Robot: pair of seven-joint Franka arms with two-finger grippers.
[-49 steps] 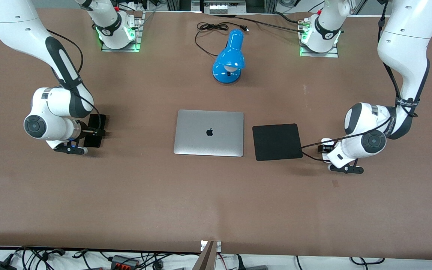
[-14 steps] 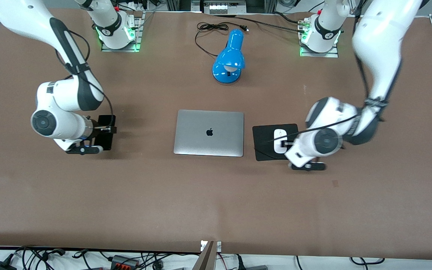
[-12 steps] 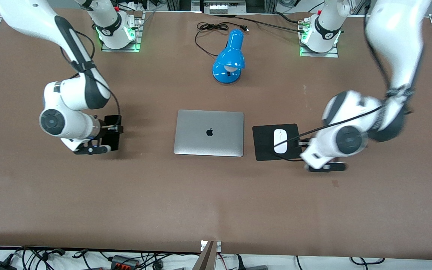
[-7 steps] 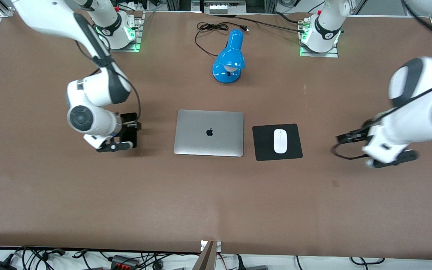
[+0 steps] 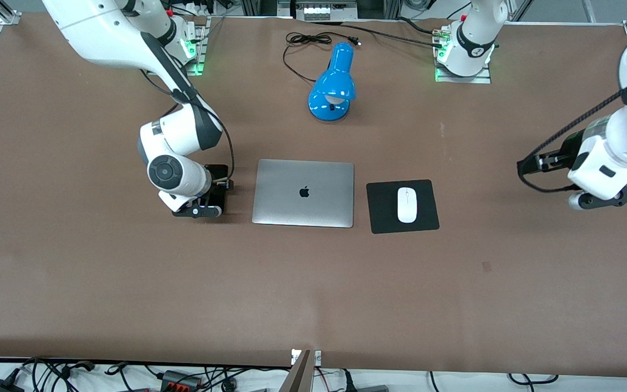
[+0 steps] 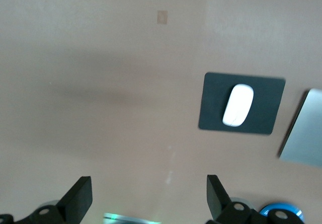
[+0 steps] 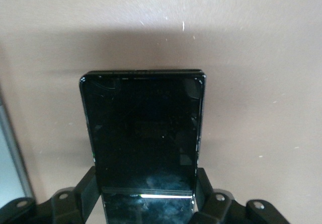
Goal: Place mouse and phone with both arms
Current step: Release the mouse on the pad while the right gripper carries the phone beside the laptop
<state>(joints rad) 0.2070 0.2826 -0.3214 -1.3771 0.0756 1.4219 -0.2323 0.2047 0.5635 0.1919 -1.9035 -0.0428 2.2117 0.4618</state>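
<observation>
Looking across the brown tabletop (image 5: pixel 313 283), I see the silver laptop (image 5: pixel 303 193) lying closed at the middle, with the black mouse pad (image 5: pixel 402 206) just beside it toward the left arm's end. The mouse (image 5: pixel 406 204) rests on that pad, about at its centre, apart from both arms. My left gripper (image 6: pixel 148 201) hangs over bare tabletop at its own end, well apart from the pad, jaws spread wide with nothing between them. My right gripper (image 5: pixel 211 195) sits low just beside the laptop's other edge, jaws pinching the phone (image 7: pixel 146 131) by its long sides, screen up over the tabletop.
</observation>
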